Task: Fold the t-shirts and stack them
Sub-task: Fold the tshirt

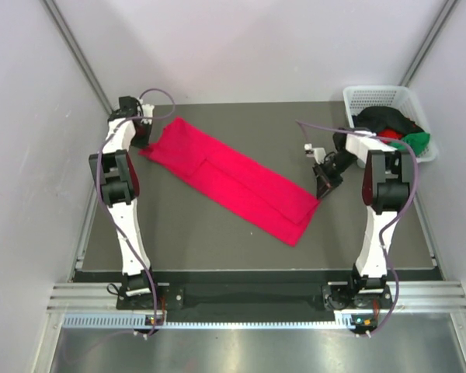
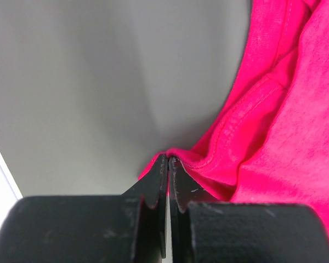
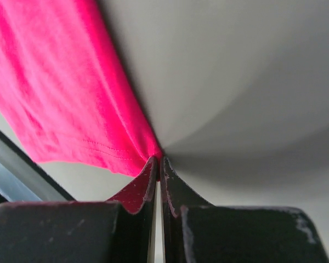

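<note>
L arm (image 1: 118, 177) extended | R arm (image 1: 382, 186) bent | both fingers (image 2: 153, 189) pinch pink tee (image 1: 233, 179)

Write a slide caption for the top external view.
Left gripper and right gripper pinch opposite ends of the crimson-pink t-shirt stretched diagonally across the table; white basket holds more clothes.

Pink shirt (image 1: 233, 180) folded into a long band, lying diagonally, far left to near right; other shirts (image 1: 387, 122) heaped in basket (image 1: 370, 95).

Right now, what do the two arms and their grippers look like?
The left arm and right arm have white links with black joints; a purple cable runs along each. The left gripper and right gripper have flat black, scuffed fingers.
</note>
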`<action>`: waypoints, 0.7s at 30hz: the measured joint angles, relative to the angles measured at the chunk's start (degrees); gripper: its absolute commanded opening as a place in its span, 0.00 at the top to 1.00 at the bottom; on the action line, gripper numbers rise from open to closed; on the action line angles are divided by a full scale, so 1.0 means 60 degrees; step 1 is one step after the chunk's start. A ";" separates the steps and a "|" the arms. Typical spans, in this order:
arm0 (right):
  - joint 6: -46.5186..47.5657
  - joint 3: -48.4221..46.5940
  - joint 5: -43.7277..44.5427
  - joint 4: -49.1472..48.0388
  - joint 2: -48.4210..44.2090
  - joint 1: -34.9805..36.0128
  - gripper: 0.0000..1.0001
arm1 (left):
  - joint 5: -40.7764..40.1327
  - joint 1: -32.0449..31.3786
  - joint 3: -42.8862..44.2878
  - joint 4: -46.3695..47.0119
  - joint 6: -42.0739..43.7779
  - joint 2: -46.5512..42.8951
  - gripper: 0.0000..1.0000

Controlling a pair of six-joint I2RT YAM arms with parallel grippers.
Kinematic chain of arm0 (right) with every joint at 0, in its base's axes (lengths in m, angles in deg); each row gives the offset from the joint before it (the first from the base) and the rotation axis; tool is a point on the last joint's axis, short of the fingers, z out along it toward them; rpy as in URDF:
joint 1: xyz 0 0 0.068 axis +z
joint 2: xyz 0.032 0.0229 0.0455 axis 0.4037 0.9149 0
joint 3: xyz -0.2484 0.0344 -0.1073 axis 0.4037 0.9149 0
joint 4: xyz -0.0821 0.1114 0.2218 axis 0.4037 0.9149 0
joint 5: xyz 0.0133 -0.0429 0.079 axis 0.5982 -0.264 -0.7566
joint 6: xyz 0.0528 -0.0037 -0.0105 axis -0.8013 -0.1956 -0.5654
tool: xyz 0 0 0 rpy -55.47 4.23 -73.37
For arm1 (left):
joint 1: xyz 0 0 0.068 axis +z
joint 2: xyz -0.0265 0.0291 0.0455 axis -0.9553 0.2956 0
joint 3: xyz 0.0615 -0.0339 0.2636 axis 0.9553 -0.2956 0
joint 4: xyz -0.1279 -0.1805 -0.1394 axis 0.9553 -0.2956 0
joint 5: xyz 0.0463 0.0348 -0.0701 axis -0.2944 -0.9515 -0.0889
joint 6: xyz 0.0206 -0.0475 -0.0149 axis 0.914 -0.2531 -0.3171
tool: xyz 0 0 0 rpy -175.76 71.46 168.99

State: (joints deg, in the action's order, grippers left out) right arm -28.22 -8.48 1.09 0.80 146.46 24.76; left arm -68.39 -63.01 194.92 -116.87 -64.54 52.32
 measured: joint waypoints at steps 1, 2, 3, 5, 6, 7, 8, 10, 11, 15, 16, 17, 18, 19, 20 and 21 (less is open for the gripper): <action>0.0080 0.0120 0.0018 0.0007 -0.0073 0.0142 1.00 | -0.0018 -0.0044 0.0178 0.0066 0.0000 0.0120 1.00; 0.0160 0.0240 0.0047 0.0026 -0.0146 0.0295 1.00 | -0.0033 -0.0080 0.0313 0.0120 0.0004 0.0211 1.00; 0.0229 0.0361 0.0062 0.0036 -0.0219 0.0433 1.00 | -0.0051 -0.0120 0.0521 0.0193 0.0004 0.0342 1.00; 0.0361 0.0623 0.0080 0.0127 -0.0361 0.0794 1.00 | -0.0080 -0.0175 0.0834 0.0321 -0.0004 0.0572 1.00; 0.0433 0.0750 0.0073 0.0168 -0.0430 0.0994 1.00 | -0.0091 -0.0204 0.1053 0.0372 -0.0007 0.0707 1.00; 0.0481 0.0831 0.0073 0.0208 -0.0477 0.1129 1.00 | -0.0087 -0.0226 0.1297 0.0441 -0.0015 0.0860 1.00; 0.0525 0.0936 0.0058 0.0219 -0.0525 0.1282 1.00 | -0.0098 -0.0255 0.1541 0.0503 -0.0018 0.1020 1.00; 0.0586 0.1155 0.0015 0.0229 -0.0605 0.1534 1.00 | -0.0106 -0.0299 0.1982 0.0696 -0.0022 0.1341 1.00; 0.0612 0.1239 -0.0022 0.0229 -0.0627 0.1610 1.00 | -0.0117 -0.0321 0.2167 0.0758 -0.0022 0.1453 1.00; 0.0630 0.1676 -0.0255 0.0153 -0.0787 0.1781 1.00 | -0.0164 -0.0415 0.2801 0.1082 -0.0011 0.1912 1.00; 0.0627 0.1818 -0.0335 0.0124 -0.0845 0.1825 1.00 | -0.0168 -0.0433 0.2871 0.1162 -0.0011 0.1978 1.00; 0.0623 0.1985 -0.0415 0.0069 -0.0914 0.1851 1.00 | -0.0164 -0.0459 0.2943 0.1242 -0.0007 0.2036 1.00; 0.0619 0.2127 -0.0470 0.0015 -0.0984 0.1880 1.00 | -0.0168 -0.0477 0.2987 0.1319 -0.0007 0.2084 1.00; 0.0619 0.2302 -0.0550 -0.0044 -0.1064 0.1923 1.00 | -0.0168 -0.0495 0.3024 0.1395 -0.0011 0.2127 1.00; 0.0616 0.2452 -0.0616 -0.0098 -0.1144 0.2007 1.00 | -0.0171 -0.0521 0.3060 0.1475 -0.0007 0.2164 1.00; 0.0616 0.2601 -0.0692 -0.0146 -0.1213 0.2120 1.00 | -0.0175 -0.0543 0.3100 0.1548 -0.0011 0.2197 1.00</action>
State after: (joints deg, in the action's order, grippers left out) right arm -24.53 7.13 -3.07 -0.07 139.18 37.48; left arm -69.44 -66.26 213.52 -107.58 -64.61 65.50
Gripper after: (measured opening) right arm 0.009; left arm 0.012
